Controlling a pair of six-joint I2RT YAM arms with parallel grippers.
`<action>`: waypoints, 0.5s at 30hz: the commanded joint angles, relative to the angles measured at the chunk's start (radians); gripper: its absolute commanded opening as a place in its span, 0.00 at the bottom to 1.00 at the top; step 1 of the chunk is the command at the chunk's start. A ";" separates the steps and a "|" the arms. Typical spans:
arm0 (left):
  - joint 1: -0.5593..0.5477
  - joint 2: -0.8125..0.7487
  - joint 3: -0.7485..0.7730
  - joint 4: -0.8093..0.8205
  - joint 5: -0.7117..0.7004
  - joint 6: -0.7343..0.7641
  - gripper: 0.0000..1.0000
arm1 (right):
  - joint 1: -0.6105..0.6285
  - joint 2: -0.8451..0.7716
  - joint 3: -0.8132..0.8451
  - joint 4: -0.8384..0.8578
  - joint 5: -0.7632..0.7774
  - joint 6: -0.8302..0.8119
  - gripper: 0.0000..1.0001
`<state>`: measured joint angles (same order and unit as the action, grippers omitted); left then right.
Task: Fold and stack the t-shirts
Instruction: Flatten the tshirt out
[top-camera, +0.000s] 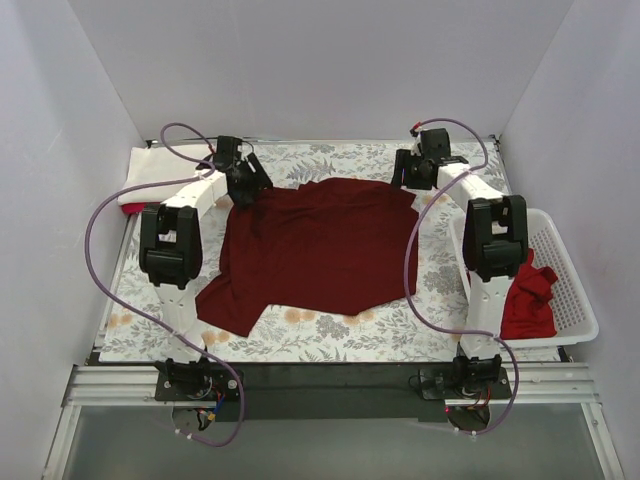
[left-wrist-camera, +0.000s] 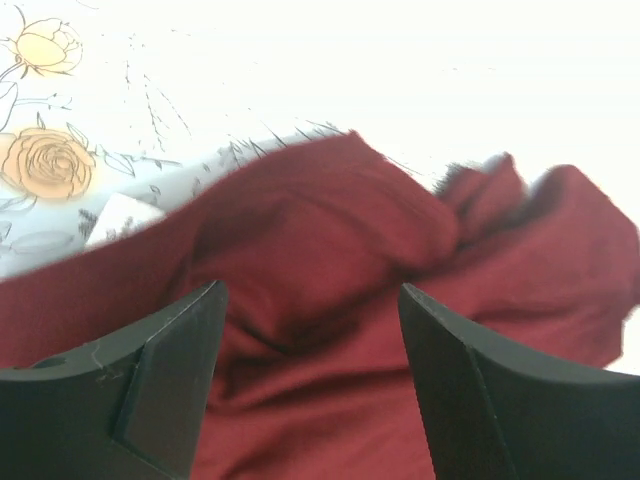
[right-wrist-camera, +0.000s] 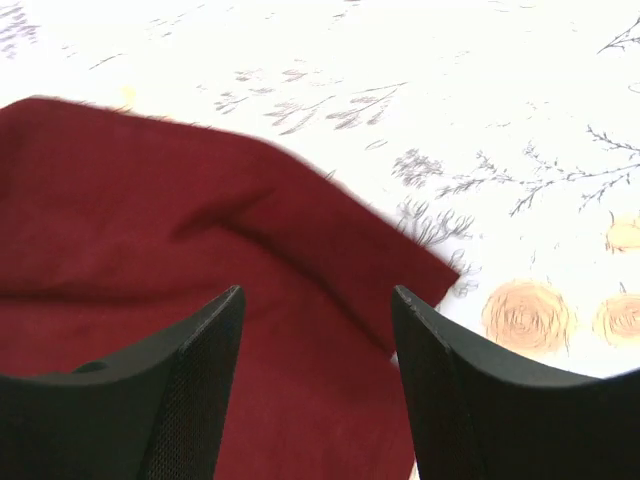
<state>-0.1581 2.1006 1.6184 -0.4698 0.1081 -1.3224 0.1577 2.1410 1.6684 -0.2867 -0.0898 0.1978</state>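
Near edge: the floral surface (top-camera: 330, 325) carries one maroon t-shirt (top-camera: 320, 245), spread flat across the middle, with its near-left corner trailing toward the left arm's base. To the right, the white lattice basket (top-camera: 567, 262) sits beside the right arm and holds a brighter red t-shirt (top-camera: 528, 298), crumpled at its near end; the rest of the basket shows bare lattice. Further out, both arms reach to the far edge of the maroon t-shirt. The left pincer (left-wrist-camera: 310, 300) is spread, with bunched maroon cloth lying between and just beyond its fingers; nothing is pinched. The right pincer (right-wrist-camera: 317, 300) is also spread and empty, poised over the far-right corner, where the cloth's edge meets the print. I cannot tell from either wrist view whether the fingertips touch the fabric. Handling, as a judgement: the cotton is light, limp and non-slippery, so it will drape and crease; it should be taken at the two far corners or shoulder seams, pinching a full fold of cloth so that one layer does not slip free. At the far left lies a cream-white t-shirt (top-camera: 160, 170), apparently folded, with a sliver of red cloth (top-camera: 132, 208) at its near side, probably the stack.
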 joint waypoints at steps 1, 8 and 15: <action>-0.003 -0.169 -0.032 -0.018 0.002 0.012 0.68 | 0.032 -0.169 -0.106 -0.031 -0.054 -0.061 0.67; -0.009 -0.571 -0.451 -0.003 -0.084 0.043 0.59 | 0.184 -0.534 -0.532 0.009 -0.123 -0.026 0.63; 0.002 -0.872 -0.773 -0.049 -0.185 0.069 0.51 | 0.329 -0.699 -0.855 0.079 -0.130 0.043 0.49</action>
<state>-0.1650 1.2961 0.9344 -0.4736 0.0006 -1.2774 0.4782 1.4708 0.9154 -0.2501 -0.2096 0.2031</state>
